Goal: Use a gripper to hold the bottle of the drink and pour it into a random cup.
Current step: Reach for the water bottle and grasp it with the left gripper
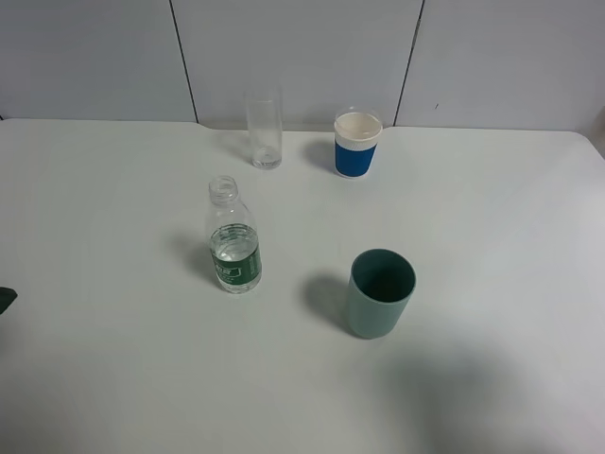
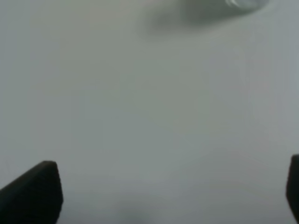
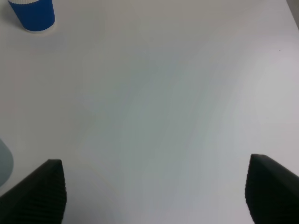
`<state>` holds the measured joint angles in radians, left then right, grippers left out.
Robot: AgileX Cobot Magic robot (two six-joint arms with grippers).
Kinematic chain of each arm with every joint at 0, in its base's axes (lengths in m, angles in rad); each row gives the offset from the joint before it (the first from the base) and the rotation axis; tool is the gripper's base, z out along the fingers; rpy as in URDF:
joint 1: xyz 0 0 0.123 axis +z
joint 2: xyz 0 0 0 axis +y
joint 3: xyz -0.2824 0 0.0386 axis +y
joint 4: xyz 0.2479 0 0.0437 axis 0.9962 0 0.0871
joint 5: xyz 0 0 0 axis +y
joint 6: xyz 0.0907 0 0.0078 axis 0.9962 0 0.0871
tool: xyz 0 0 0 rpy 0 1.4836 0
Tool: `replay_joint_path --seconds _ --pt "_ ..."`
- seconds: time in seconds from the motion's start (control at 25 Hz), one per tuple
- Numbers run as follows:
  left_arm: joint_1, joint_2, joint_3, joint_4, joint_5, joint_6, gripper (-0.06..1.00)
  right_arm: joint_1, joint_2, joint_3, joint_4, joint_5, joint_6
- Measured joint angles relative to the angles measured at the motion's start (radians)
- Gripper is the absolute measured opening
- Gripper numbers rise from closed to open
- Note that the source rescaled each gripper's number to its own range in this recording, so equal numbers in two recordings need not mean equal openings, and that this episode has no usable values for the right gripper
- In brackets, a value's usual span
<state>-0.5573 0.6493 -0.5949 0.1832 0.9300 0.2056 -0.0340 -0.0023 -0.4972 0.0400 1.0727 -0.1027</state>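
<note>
The bottle of the drink (image 1: pixel 233 236) stands upright and uncapped on the white table, left of centre, partly filled with clear liquid. The cup, a tall clear glass (image 1: pixel 265 132), stands at the back, empty. In the left wrist view my left gripper (image 2: pixel 166 191) is open and empty over bare table, and a blurred clear object (image 2: pixel 243 3), probably the bottle's base, shows at the picture's edge. In the right wrist view my right gripper (image 3: pixel 156 191) is open and empty over bare table. Neither gripper touches anything.
A white paper cup with a blue band (image 1: pixel 357 144) stands at the back, right of the glass, and shows in the right wrist view (image 3: pixel 32 14). A grey-green plastic cup (image 1: pixel 380 293) stands right of the bottle. A dark piece (image 1: pixel 5 301) shows at the table's left edge.
</note>
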Motion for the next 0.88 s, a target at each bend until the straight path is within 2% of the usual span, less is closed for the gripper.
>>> replay_joint_path --seconds 0.24,0.52,0.88 --pt "-0.087 0.075 0.013 0.021 -0.053 0.098 0.95 0.0 0.0 0.0 0.0 0.0 0.0" --pt "-0.103 0.132 0.101 -0.085 -0.164 0.229 0.95 0.0 0.0 0.0 0.0 0.0 0.0" --pt "-0.103 0.184 0.181 -0.092 -0.288 0.241 0.95 0.0 0.0 0.0 0.0 0.0 0.0"
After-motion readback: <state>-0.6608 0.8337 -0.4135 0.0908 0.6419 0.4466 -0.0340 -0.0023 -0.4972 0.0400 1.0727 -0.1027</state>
